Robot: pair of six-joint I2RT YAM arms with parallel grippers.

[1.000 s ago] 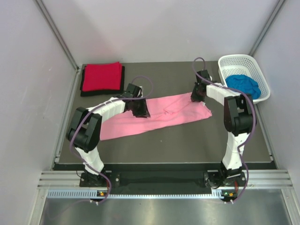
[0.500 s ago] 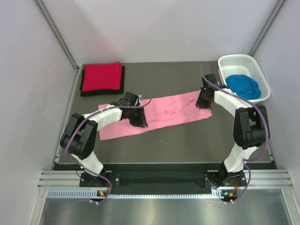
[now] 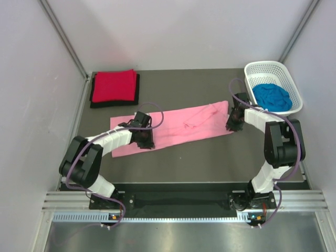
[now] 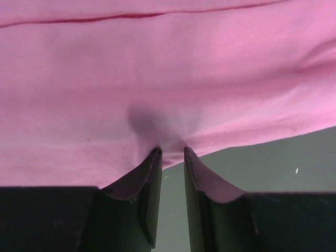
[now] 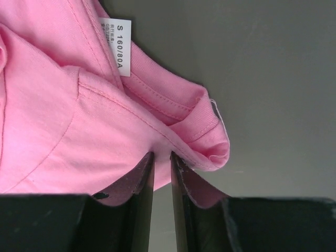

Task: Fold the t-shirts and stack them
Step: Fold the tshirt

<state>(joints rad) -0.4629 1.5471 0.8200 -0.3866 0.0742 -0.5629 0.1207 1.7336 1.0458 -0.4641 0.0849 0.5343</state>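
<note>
The left claw (image 4: 171, 152) is slightly open at the near edge of the pink t-shirt (image 3: 184, 126), the right claw (image 5: 161, 155) on its collar end, the shirt lying long across the tabletop (image 3: 210, 157). A lengthwise fold seems in hand; next, both should lift together and carry that edge over

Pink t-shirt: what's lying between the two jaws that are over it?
Just the pink t-shirt itself, a long strip flat on the dark table, with a bunched wrinkle near its middle. The top view shows that stretch.

Pink t-shirt (image 5: 68, 121) tag (image 5: 116, 46): "S 160/80A"
</note>
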